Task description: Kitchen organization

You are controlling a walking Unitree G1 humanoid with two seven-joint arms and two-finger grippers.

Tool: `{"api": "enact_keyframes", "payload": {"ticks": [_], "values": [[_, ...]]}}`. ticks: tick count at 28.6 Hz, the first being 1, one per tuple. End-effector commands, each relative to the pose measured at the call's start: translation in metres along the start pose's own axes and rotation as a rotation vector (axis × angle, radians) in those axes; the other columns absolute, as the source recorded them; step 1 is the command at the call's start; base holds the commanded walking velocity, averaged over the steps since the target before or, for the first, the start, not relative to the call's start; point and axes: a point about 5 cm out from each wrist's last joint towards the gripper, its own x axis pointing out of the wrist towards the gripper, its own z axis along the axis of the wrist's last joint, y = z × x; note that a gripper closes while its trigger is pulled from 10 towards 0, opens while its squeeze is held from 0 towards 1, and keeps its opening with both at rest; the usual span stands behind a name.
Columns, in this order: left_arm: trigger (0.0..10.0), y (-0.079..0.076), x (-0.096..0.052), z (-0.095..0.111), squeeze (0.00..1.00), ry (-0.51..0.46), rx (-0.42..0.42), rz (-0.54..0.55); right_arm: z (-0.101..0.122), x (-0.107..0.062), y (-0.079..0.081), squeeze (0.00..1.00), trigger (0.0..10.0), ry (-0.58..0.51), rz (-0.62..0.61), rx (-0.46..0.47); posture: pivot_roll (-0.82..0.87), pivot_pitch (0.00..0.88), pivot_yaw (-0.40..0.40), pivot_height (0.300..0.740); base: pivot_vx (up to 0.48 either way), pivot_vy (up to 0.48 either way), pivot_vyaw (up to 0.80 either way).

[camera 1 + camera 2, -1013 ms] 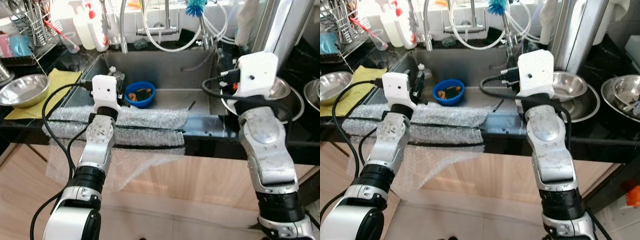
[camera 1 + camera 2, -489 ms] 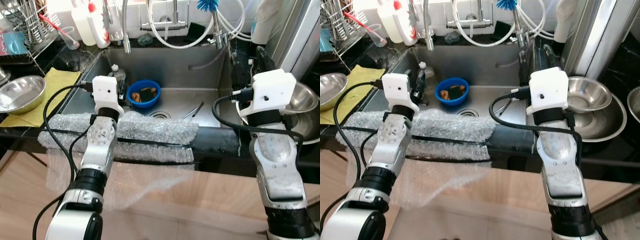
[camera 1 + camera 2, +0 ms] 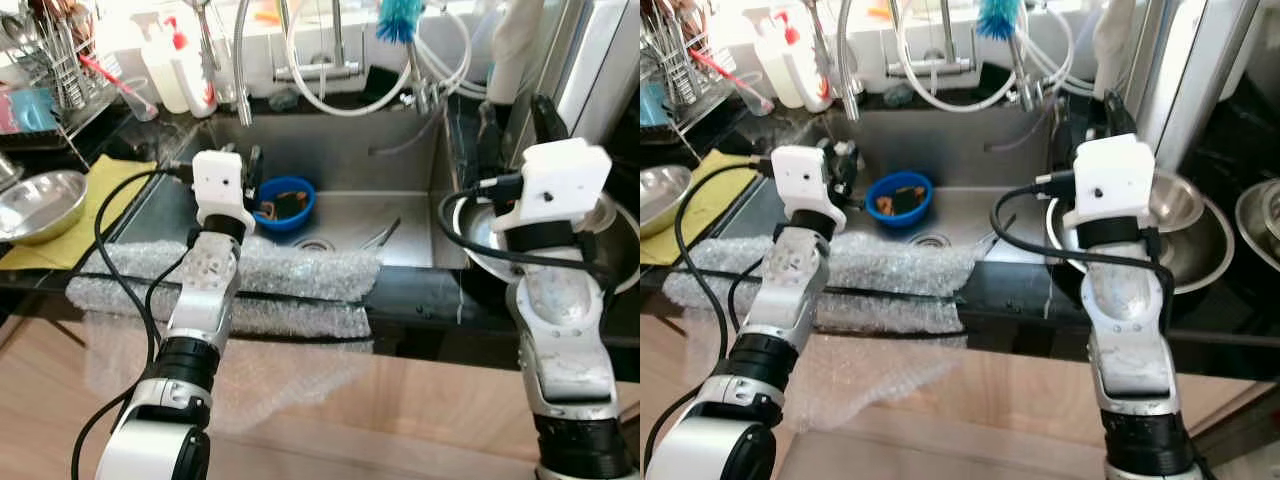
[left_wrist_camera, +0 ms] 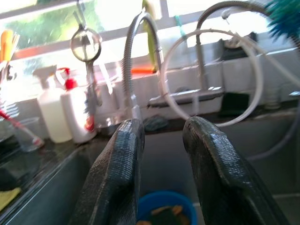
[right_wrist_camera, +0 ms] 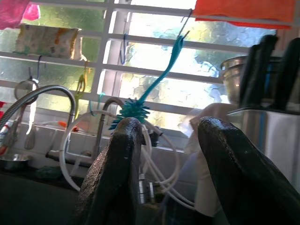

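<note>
A steel sink (image 3: 400,165) lies before me with a blue bowl (image 3: 283,197) of sponges and scouring pads on its floor near the drain. My left gripper (image 3: 252,165) hovers just left of that bowl. In the left wrist view its fingers (image 4: 117,173) stand apart with nothing between them, and the blue bowl (image 4: 164,206) shows below. My right gripper (image 3: 515,118) is raised at the sink's right rim, beside stacked steel bowls (image 3: 1180,205). In the right wrist view its fingers (image 5: 117,168) are open and empty, pointing at the window.
Bubble wrap (image 3: 290,270) covers the counter's front edge. A steel bowl (image 3: 40,195) and yellow cloth (image 3: 100,190) lie on the left, with a dish rack (image 3: 60,60) and soap bottles (image 3: 185,70) behind. Faucet hoses (image 3: 240,60) and a blue brush (image 3: 400,15) hang over the sink. A utensil (image 3: 378,235) lies in the sink.
The camera has shifted, bringing the drain into view. My right arm now sits further right, over the steel bowls, with its fingers pointing up. My left arm stays beside the blue bowl.
</note>
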Motion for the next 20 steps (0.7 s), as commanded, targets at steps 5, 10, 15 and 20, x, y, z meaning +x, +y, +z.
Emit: {"api": "enact_keyframes", "payload": {"ticks": [5,10,15,20], "values": [[10.0,0.0108,0.0003,0.0041,0.0,-0.022,0.005,0.028,0.0061,0.0021,0.0073,0.0,10.0,-0.023,0.025,0.016,-0.11,0.109,0.119,0.74,0.281,0.0,0.0],[10.0,0.0109,0.0005,0.0042,0.0,-0.022,0.006,0.028,0.0058,0.0024,0.0076,0.0,10.0,-0.022,0.024,0.017,-0.11,0.109,0.119,0.74,0.281,0.0,0.0],[10.0,0.0107,0.0015,0.0053,0.0,-0.027,0.003,0.026,0.0058,0.0029,0.0092,0.0,10.0,-0.02,0.027,0.021,-0.11,0.109,0.12,0.74,0.275,0.0,0.0],[10.0,0.0102,0.0016,0.0059,0.0,-0.032,-0.004,0.022,0.0062,0.0027,0.0114,0.0,10.0,-0.018,0.031,0.026,-0.11,0.108,0.12,0.74,0.0,0.0,0.0]]}}
